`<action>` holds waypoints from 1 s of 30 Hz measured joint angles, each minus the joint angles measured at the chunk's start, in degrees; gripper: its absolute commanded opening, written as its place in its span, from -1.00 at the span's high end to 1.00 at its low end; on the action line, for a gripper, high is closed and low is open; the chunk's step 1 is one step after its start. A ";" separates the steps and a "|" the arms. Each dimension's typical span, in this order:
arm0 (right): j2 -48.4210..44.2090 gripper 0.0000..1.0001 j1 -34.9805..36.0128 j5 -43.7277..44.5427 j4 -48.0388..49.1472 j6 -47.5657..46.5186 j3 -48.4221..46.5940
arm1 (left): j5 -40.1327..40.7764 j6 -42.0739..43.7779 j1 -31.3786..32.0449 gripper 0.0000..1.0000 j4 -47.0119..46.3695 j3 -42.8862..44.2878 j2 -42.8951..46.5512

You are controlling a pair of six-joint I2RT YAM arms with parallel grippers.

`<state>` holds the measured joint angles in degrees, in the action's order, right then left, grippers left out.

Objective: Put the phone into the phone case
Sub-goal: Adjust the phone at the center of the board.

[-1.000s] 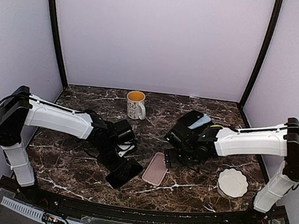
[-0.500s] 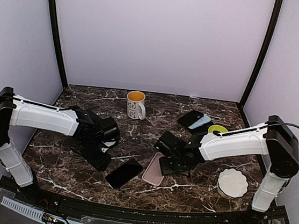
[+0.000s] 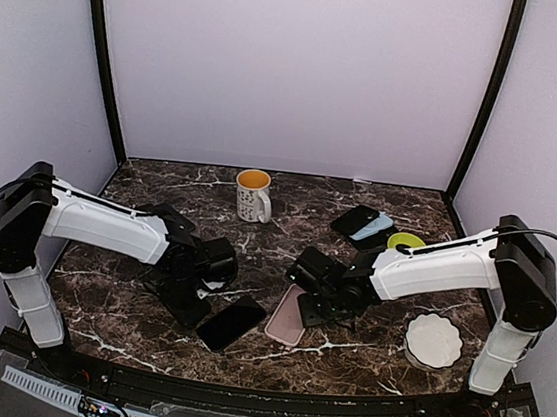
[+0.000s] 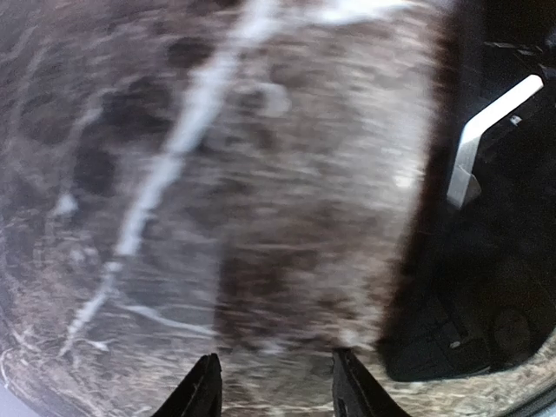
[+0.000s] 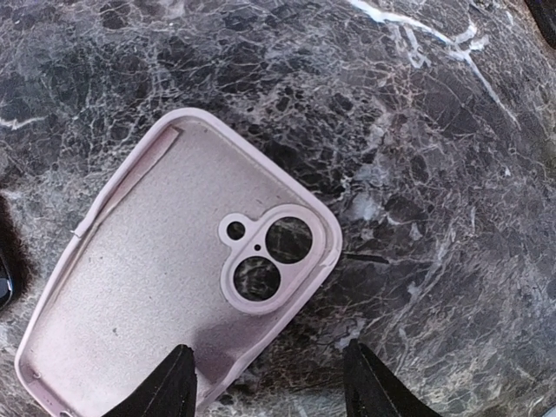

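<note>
Approaching looked to be the step in hand; the black phone (image 3: 232,324) lay flat on the marble surface (image 3: 363,351), just beside the pink case (image 5: 156,295), which lay hollow side up; the left fingers (image 4: 205,395) stood parted over bare marble, gripping nothing, the phone off to one side; the right fingers (image 5: 179,382) stood parted over the case's edge near its camera cut-out, not clamped; a sound grip wanted the left fingers brought squarely across the phone's edges, the right steadying the case without buckling its wall.
</note>
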<state>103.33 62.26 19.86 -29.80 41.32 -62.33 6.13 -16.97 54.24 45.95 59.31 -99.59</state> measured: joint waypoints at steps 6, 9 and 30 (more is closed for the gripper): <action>0.70 -0.17 -0.20 2.40 -0.76 -3.13 -0.26 | -4.66 1.81 4.68 0.08 -1.11 0.79 -0.74; 0.87 -0.17 -0.48 2.95 -0.79 -4.72 -0.52 | -6.60 2.73 6.49 0.09 -1.40 2.23 -1.99; -5.75 -0.33 -5.27 3.78 -2.36 -15.21 -0.48 | -14.01 3.72 8.68 -0.29 -10.95 5.44 -2.27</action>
<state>97.58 56.99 23.64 -32.16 26.11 -62.81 -7.88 -13.26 62.92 35.00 64.75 -101.86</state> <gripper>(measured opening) 0.649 0.542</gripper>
